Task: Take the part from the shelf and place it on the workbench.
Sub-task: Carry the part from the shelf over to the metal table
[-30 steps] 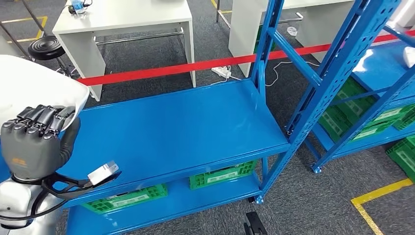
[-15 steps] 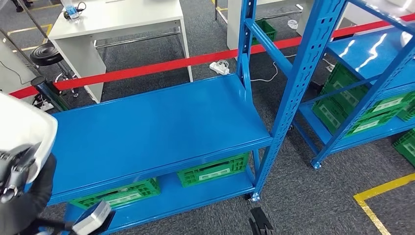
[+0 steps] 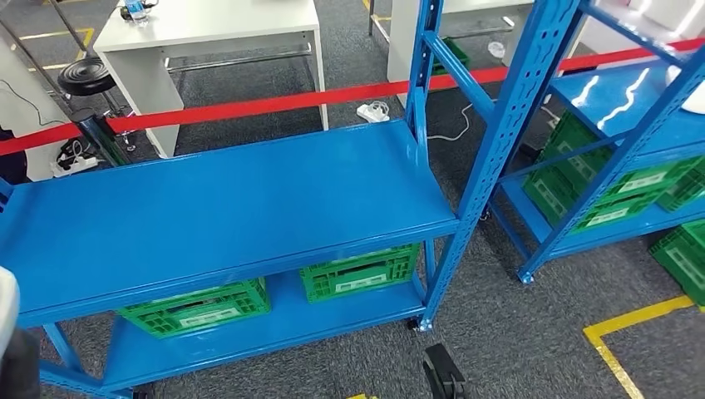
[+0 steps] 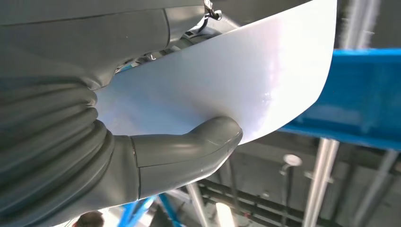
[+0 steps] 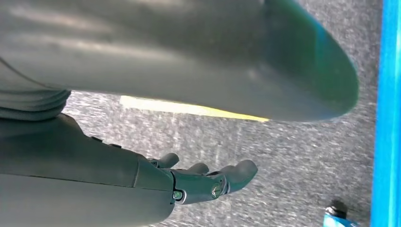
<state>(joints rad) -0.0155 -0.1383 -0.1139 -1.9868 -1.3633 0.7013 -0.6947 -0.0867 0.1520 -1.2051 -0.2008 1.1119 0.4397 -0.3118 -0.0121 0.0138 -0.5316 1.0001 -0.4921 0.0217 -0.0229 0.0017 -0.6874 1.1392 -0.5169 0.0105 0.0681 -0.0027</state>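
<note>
The part [image 4: 227,71] is a smooth white curved shell. My left hand [image 4: 142,161] holds it, with the grey thumb [image 4: 198,146] pressed on its edge; the other fingers are hidden behind it. In the head view a sliver of the white part [image 3: 6,299] and the dark hand [image 3: 17,366] sit at the lower left edge, in front of the blue shelf [image 3: 224,208], whose middle board is bare. My right hand [image 5: 203,179] hangs over the grey carpet with fingers loosely apart and nothing in them.
Green crates [image 3: 357,273] stand on the shelf's bottom board. A red tape [image 3: 249,104] runs behind the shelf, with a white table [image 3: 208,25] and a black stool [image 3: 86,76] beyond. A second blue shelf [image 3: 632,108] stands at right. A yellow line [image 3: 632,320] marks the floor.
The camera has shifted, so the shelf sits slightly higher and further left in the picture. My left hand with the white part has dropped from beside the shelf to the picture's lower left edge.
</note>
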